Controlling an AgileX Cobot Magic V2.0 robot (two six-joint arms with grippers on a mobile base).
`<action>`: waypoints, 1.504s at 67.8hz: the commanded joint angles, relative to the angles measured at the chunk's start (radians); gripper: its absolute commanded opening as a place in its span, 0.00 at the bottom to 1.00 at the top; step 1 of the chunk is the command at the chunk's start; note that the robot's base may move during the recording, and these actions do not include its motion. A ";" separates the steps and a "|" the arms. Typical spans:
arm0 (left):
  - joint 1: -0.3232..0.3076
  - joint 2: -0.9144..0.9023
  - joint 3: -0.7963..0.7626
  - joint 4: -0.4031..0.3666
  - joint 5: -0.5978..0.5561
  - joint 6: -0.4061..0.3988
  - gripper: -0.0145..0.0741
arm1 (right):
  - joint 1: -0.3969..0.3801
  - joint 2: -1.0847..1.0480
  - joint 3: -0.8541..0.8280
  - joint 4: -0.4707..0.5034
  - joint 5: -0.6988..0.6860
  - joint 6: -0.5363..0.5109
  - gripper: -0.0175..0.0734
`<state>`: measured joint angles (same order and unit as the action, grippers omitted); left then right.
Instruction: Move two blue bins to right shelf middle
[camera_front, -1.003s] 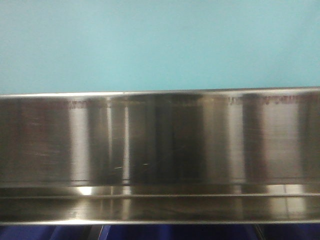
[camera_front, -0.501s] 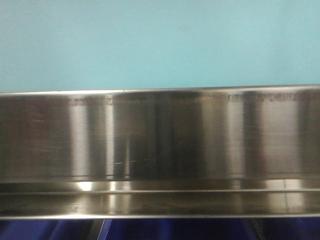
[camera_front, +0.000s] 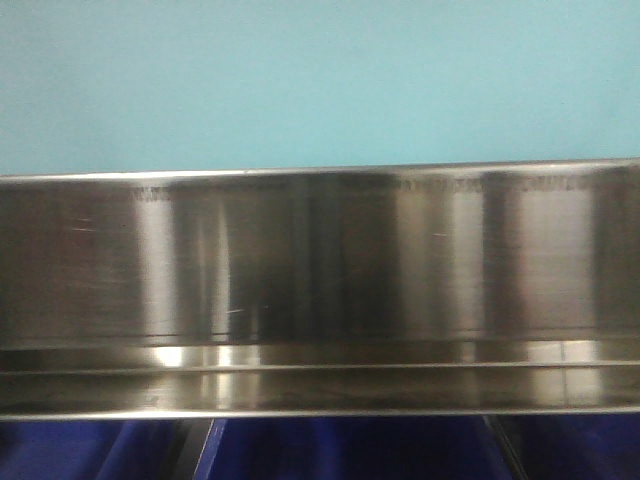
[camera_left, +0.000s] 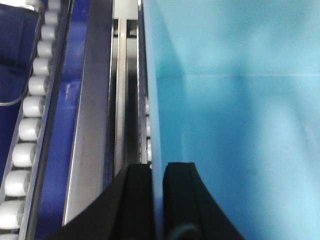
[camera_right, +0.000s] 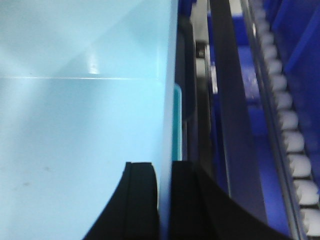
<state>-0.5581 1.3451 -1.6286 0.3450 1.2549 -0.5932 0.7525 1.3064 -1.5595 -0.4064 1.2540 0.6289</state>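
Observation:
The plain side of a pale blue bin (camera_front: 320, 80) fills the top of the front view, directly above the brushed-steel front lip of the right shelf middle (camera_front: 320, 260). I cannot make out a second bin apart from it. In the left wrist view my left gripper (camera_left: 157, 171) is shut on the bin's (camera_left: 240, 125) left wall, one black finger on each side. In the right wrist view my right gripper (camera_right: 164, 171) is shut the same way on the bin's (camera_right: 75, 125) right wall. The bin's underside is hidden.
Dark blue bins (camera_front: 320, 450) show under the steel lip. White roller tracks (camera_left: 30, 105) (camera_right: 290, 130) and steel rails (camera_left: 92, 125) (camera_right: 230, 125) run close along both outer sides of the held bin, with more dark blue plastic (camera_left: 15, 50) beyond them.
The steel lip has shifted upward in the front view, and more of the dark blue bins shows beneath it. Less of the pale blue side is in the picture.

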 joint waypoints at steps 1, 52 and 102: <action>-0.007 -0.011 0.002 0.001 -0.034 -0.008 0.04 | -0.004 -0.013 0.028 -0.015 -0.084 0.008 0.01; -0.007 0.037 0.002 -0.024 -0.056 -0.008 0.04 | -0.065 -0.009 0.051 -0.026 -0.084 0.015 0.01; -0.007 0.084 0.044 -0.032 -0.037 -0.008 0.04 | -0.065 0.029 0.119 0.003 -0.102 0.016 0.01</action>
<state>-0.5581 1.4252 -1.5829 0.3262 1.2365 -0.6012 0.6892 1.3313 -1.4413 -0.3831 1.1793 0.6481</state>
